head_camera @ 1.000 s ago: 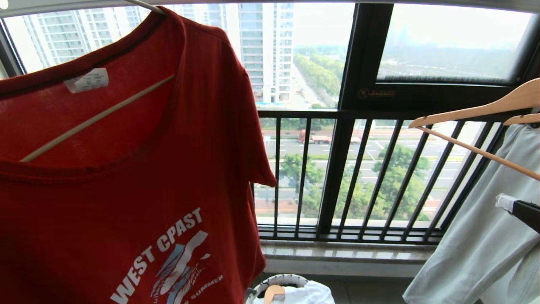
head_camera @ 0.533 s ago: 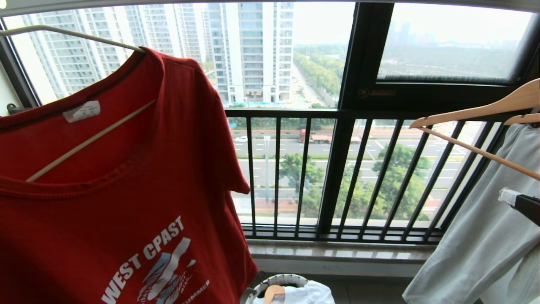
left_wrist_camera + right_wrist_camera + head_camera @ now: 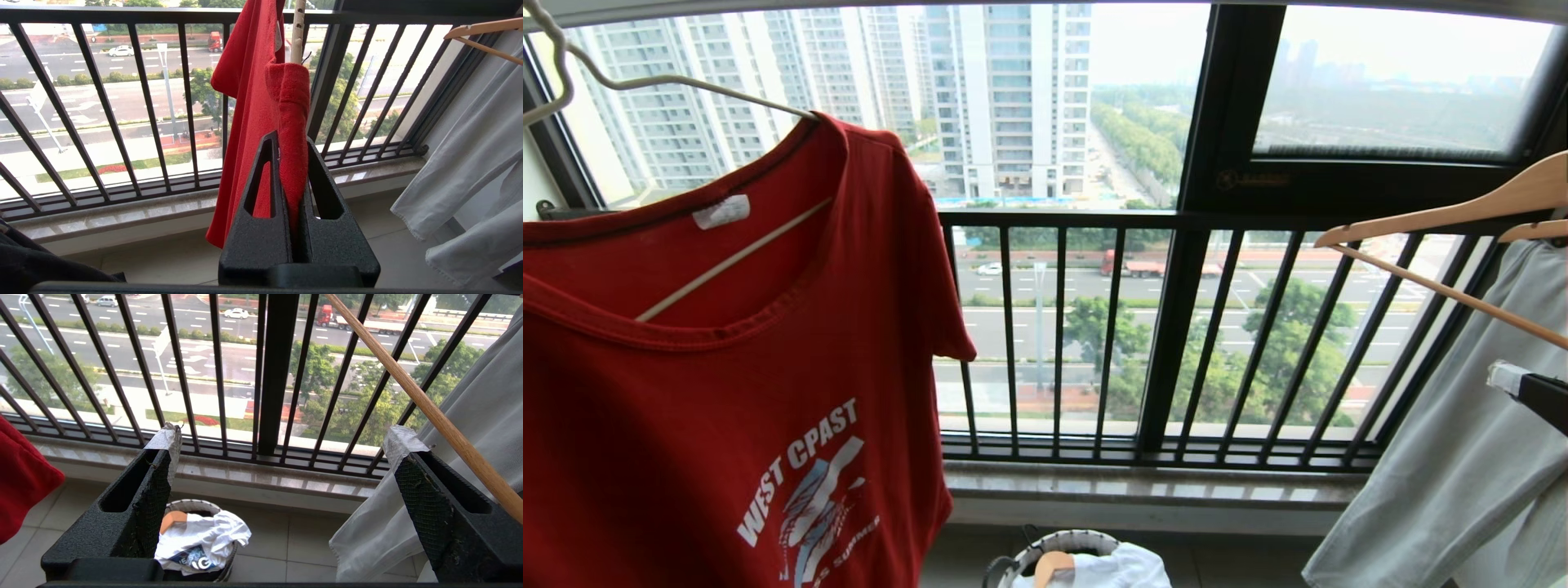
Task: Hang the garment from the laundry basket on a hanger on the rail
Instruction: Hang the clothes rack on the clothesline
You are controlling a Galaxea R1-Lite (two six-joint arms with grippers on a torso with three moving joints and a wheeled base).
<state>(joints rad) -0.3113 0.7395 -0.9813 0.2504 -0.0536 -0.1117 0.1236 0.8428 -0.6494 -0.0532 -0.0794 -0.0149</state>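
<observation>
The garment [image 3: 727,392], a red T-shirt with a white chest print, hangs at the left on the thin cream hanger [image 3: 678,80]. The hanger's hook [image 3: 551,57] curves up toward the grey rail [image 3: 686,10] along the top edge; I cannot tell whether they touch. In the left wrist view my left gripper [image 3: 292,143] is shut on a fold of the red garment [image 3: 249,102] just below the hanger's end [image 3: 298,32]. My right gripper [image 3: 282,437] stands open and empty above the laundry basket [image 3: 192,505], also low in the head view [image 3: 1062,541].
A white printed T-shirt [image 3: 200,539] and a wooden hanger tip [image 3: 1054,563] fill the basket. Wooden hangers [image 3: 1445,214] with a pale grey-white garment [image 3: 1445,490] hang at the right. The black barred balcony railing [image 3: 1143,220] and a stone sill [image 3: 1143,482] lie ahead.
The red garment and its hanger have moved left and a little farther off, baring more of the railing. The hanger's hook has come into view. The right gripper has stayed put.
</observation>
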